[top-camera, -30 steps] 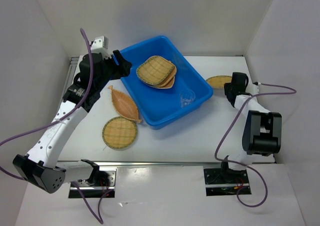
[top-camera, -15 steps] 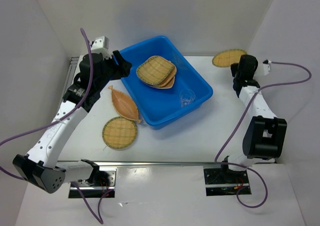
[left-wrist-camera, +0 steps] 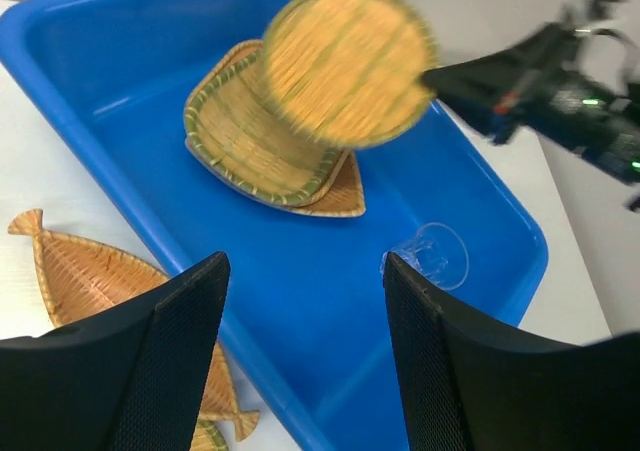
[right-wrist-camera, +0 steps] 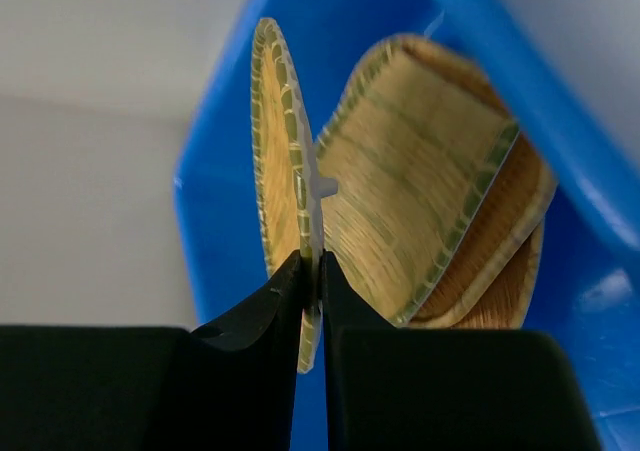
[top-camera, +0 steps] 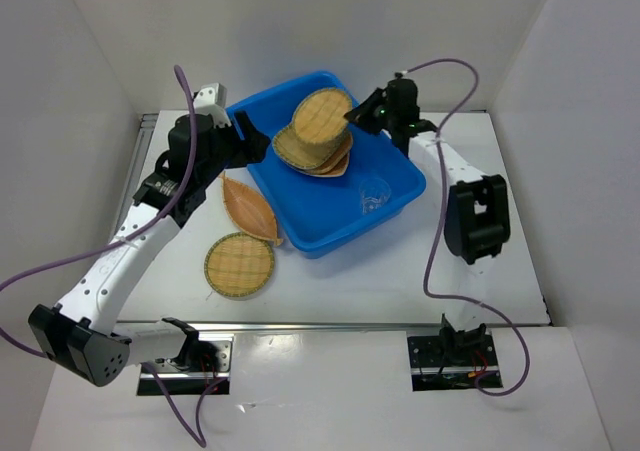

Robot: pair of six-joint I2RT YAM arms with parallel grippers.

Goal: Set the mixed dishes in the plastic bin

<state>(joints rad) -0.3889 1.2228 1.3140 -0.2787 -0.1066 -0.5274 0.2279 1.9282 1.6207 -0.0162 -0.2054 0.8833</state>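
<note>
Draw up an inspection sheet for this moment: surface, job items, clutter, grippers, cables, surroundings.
Surface: white table, with two dishes lying on it left of the bin.
Job's things: blue bin holds a stack of fan-shaped trays and a clear cup. The held round tray hangs tilted over the stack. The leaf-shaped tray and the second round tray are not yet binned.
Clutter: nothing seen.
Grippers: right gripper pinches the held round tray by its rim. The left gripper is open and empty at the bin's left wall.
Cables: a purple cable on the left arm and one on the right, neither lying on the dishes.
Surroundings: plain white walls.
</note>
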